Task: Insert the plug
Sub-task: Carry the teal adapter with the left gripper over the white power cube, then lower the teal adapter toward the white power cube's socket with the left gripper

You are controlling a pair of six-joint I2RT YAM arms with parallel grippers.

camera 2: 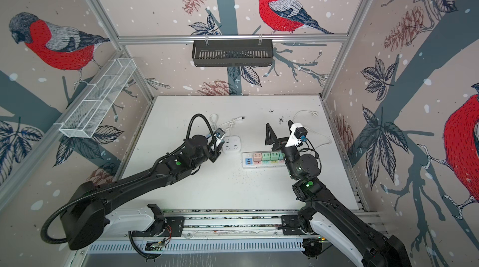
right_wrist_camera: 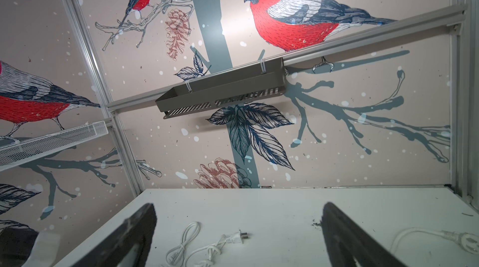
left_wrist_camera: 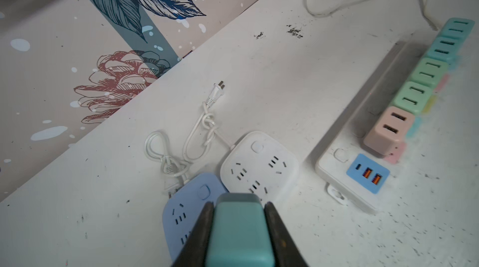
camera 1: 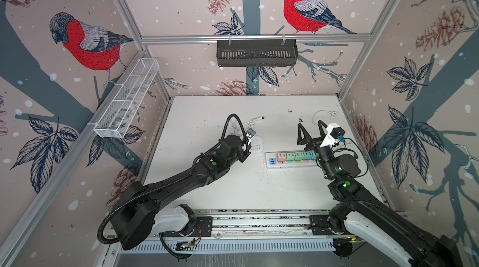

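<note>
In the left wrist view my left gripper (left_wrist_camera: 238,204) is shut on a teal, block-shaped plug (left_wrist_camera: 239,229), held well above a blue square socket block (left_wrist_camera: 186,208) and a white square socket block (left_wrist_camera: 259,164). In both top views the left gripper (camera 1: 245,154) (camera 2: 216,155) points more sideways than down beside the white block (camera 1: 256,145) (camera 2: 231,143), and the plug is hidden there. A long white power strip (camera 1: 269,162) (left_wrist_camera: 334,172) carries pink, green and teal plug blocks (left_wrist_camera: 386,131). My right gripper (camera 1: 311,129) (camera 2: 280,132) (right_wrist_camera: 238,208) stands open, raised above the strip's right end, with nothing in it.
A white two-pin plug (left_wrist_camera: 217,92) (right_wrist_camera: 238,237) with a knotted cord lies behind the square blocks. The strip's own cord and plug (camera 1: 333,113) (right_wrist_camera: 464,242) lie at the back right. A black basket (camera 1: 256,53) and a white mesh basket (camera 1: 127,97) hang on the walls.
</note>
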